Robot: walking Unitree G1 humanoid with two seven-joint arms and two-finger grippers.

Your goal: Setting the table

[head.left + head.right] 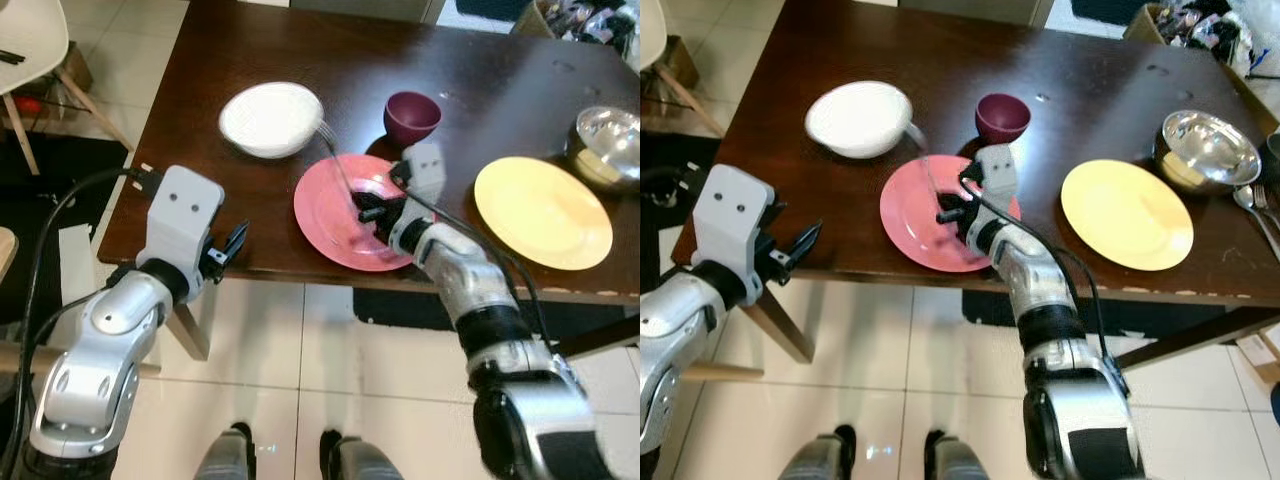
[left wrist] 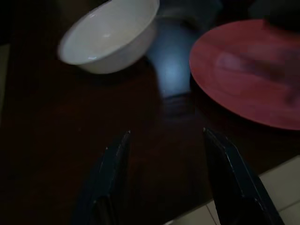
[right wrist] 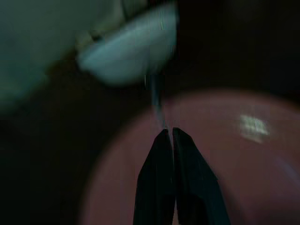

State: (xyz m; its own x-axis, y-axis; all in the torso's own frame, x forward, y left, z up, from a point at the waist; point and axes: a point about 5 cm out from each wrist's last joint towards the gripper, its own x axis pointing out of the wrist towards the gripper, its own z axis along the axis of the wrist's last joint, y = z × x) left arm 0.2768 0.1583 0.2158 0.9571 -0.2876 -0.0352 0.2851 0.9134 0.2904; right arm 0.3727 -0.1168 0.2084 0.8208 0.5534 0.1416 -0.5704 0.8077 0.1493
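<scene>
**Fork held over the pink plate**

My right gripper [image 1: 366, 212] sits over the pink plate [image 1: 335, 225], fingers pinched tight on a fork [image 1: 336, 160] whose tines reach toward the white bowl [image 1: 270, 118] beyond the plate's far rim. My left gripper [image 1: 232, 243] hovers at the table [image 1: 250, 40] edge beside the plate, fingers spread, empty.

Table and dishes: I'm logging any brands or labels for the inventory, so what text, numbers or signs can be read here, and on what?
None can be read. The white bowl, pink plate, maroon cup, yellow plate, steel bowl and dark table show no lettering. The right gripper, holding a fork, and the left gripper bear none either.
</scene>
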